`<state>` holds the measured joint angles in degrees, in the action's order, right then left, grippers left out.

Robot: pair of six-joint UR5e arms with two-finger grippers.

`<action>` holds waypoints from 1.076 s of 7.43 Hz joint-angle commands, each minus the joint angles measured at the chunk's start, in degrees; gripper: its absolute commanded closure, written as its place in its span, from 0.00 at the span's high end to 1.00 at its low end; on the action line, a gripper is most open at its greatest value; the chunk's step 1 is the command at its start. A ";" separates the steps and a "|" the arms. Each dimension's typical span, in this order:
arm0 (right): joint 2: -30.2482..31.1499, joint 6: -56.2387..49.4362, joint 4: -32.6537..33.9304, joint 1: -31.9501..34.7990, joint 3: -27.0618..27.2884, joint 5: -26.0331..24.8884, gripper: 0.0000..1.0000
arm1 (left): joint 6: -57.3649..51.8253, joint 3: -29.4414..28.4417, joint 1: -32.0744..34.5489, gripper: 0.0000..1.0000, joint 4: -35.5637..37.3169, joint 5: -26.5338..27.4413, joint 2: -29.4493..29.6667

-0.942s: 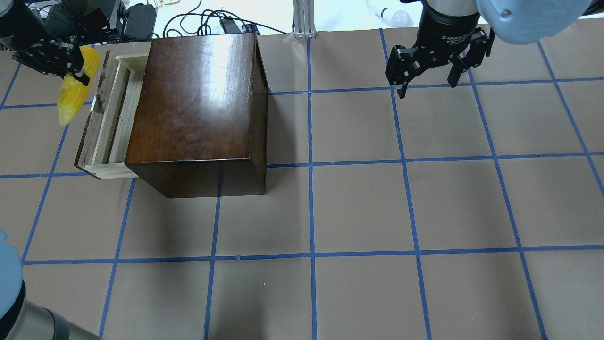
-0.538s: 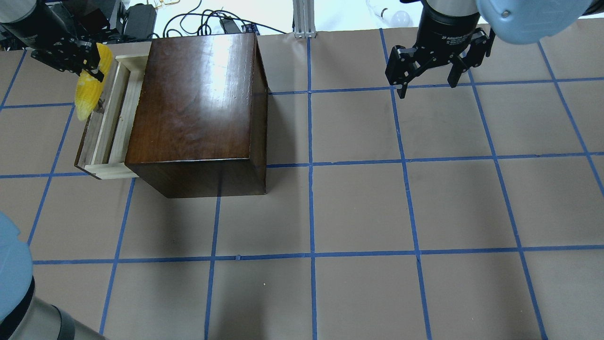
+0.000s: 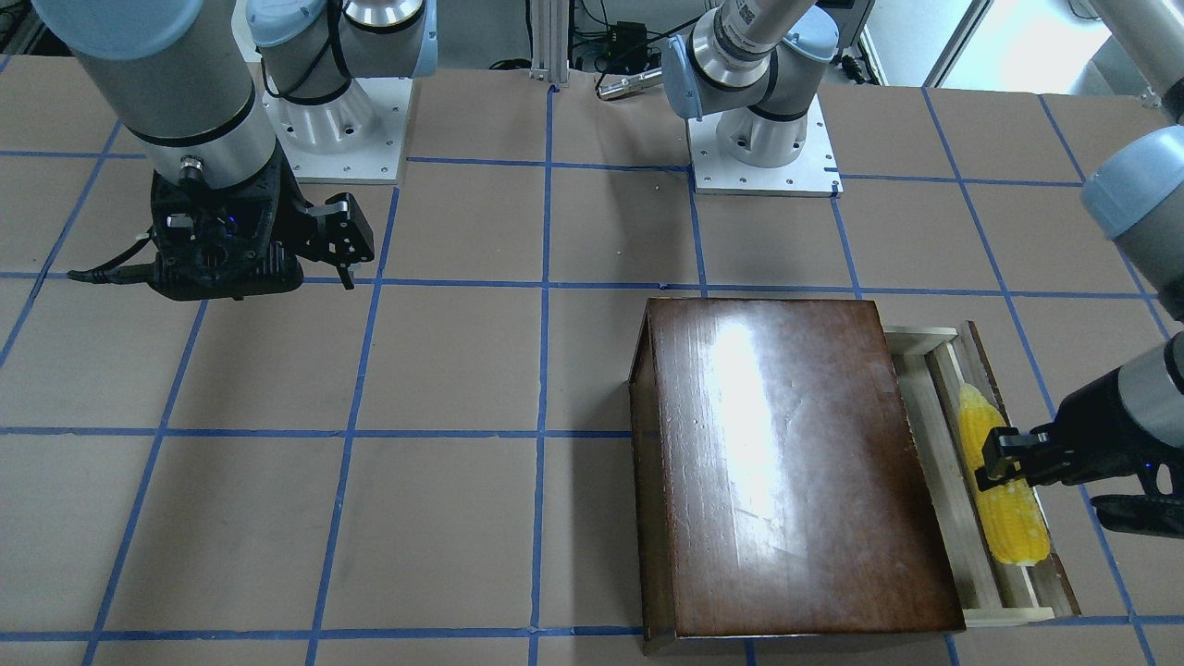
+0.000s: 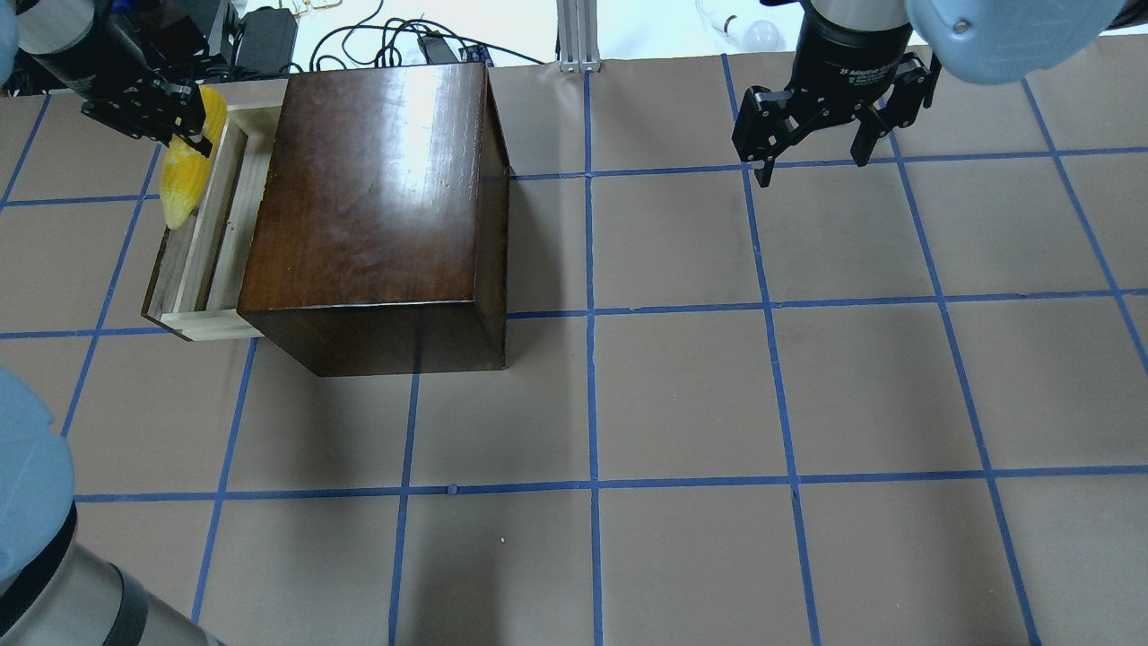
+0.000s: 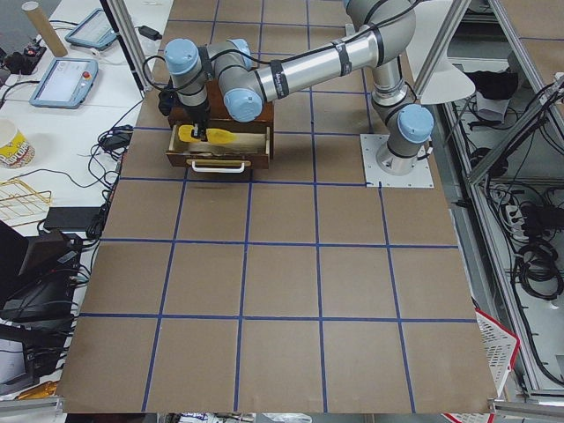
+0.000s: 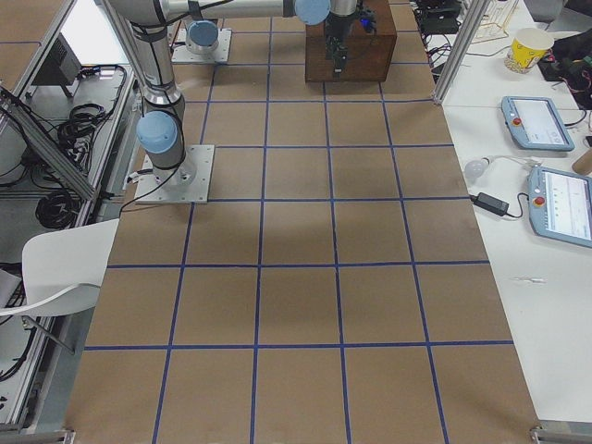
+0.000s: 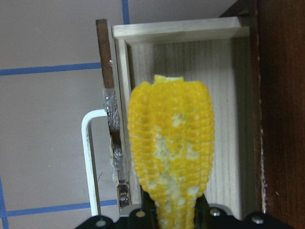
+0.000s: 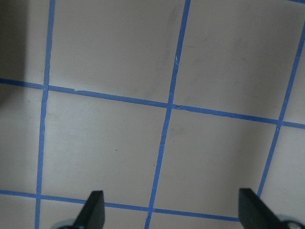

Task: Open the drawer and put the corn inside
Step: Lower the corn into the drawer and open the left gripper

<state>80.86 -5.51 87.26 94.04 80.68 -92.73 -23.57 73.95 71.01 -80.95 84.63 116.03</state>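
Observation:
The glossy dark-brown box [image 4: 377, 206] stands at the table's far left, also seen in the front view [image 3: 786, 462]. Its pale wood drawer [image 4: 211, 251] is pulled out to the left [image 3: 1008, 612] [image 7: 228, 119]. My left gripper [image 4: 193, 126] is shut on the yellow corn [image 4: 182, 179] and holds it lengthwise over the open drawer, close to the dark front panel [image 3: 1004, 499] [image 7: 169, 152]. I cannot tell whether the corn touches the drawer floor. My right gripper [image 4: 812, 166] is open and empty above bare table at the far right [image 8: 174, 212].
A white wire handle [image 7: 88, 157] sticks out from the drawer front. Cables and power bricks [image 4: 269, 36] lie beyond the table's far edge, with an aluminium post [image 4: 578, 36] beside them. The two arm bases [image 3: 763, 139] stand on the robot's side.
My left gripper has carried the corn to the right, from beside the drawer front to over the open drawer. The right arm has not moved.

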 commanded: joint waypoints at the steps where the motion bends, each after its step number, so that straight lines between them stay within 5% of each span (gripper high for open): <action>1: 0.00 -0.02 -0.07 0.00 0.00 0.00 1.00 | -0.24 1.89 1.06 0.04 2.71 0.36 0.25; 4: 0.00 -0.02 0.02 0.00 0.00 0.00 1.00 | -0.25 2.60 0.88 0.10 3.34 0.54 0.16; 5: 0.00 -0.02 -0.07 0.00 0.00 0.00 1.00 | -0.25 3.04 0.71 0.53 3.43 0.54 0.16; 8: 0.00 -0.02 0.02 0.00 0.00 0.00 1.00 | -0.25 3.31 0.53 0.80 3.34 0.80 -0.71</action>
<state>80.86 -5.54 87.23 94.04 80.68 -92.72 -23.82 77.23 71.60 -77.58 85.27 115.74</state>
